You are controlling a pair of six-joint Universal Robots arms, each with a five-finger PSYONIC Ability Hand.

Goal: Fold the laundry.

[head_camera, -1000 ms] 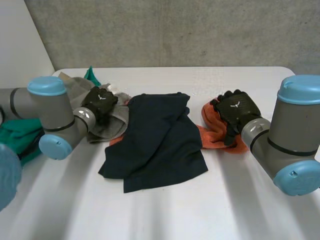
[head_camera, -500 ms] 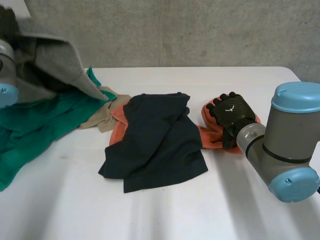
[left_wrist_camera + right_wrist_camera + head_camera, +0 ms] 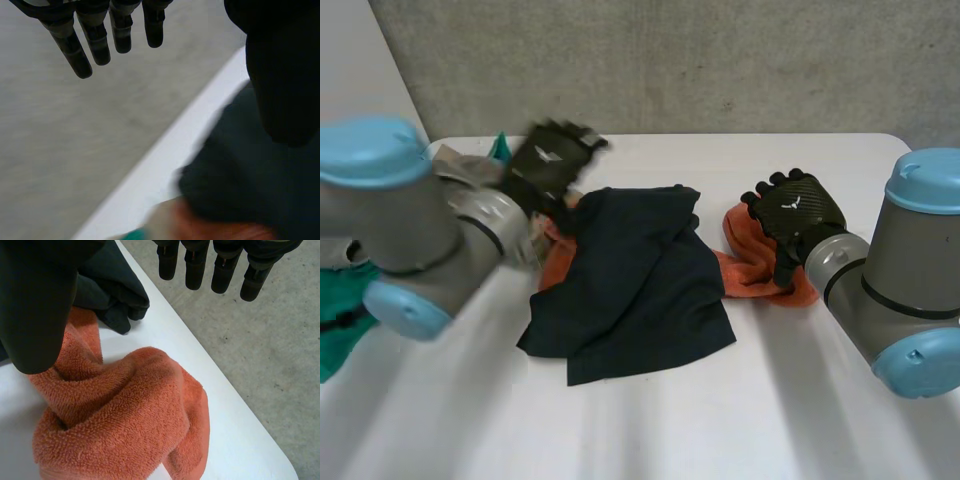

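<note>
Centrally, a crumpled dark navy fabric garment (image 3: pixel 635 285) lies on the white table (image 3: pixel 770 420), its long axis running away from the robot. A bunched orange terry towel (image 3: pixel 752 272) touches its right side. The right robot hand (image 3: pixel 792 212) hovers just over that towel, fingers straight, gripping nothing. The left robot hand (image 3: pixel 552 160) hangs above the garment's far left corner, likewise spread and empty, so it is the farther one from the towel. A green cloth (image 3: pixel 345 290) lies at the far left.

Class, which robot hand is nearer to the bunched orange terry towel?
Right. The right hand is open directly over the bunched orange terry towel. The left hand, also open, is at the other side of the dark navy garment lying between them.
</note>
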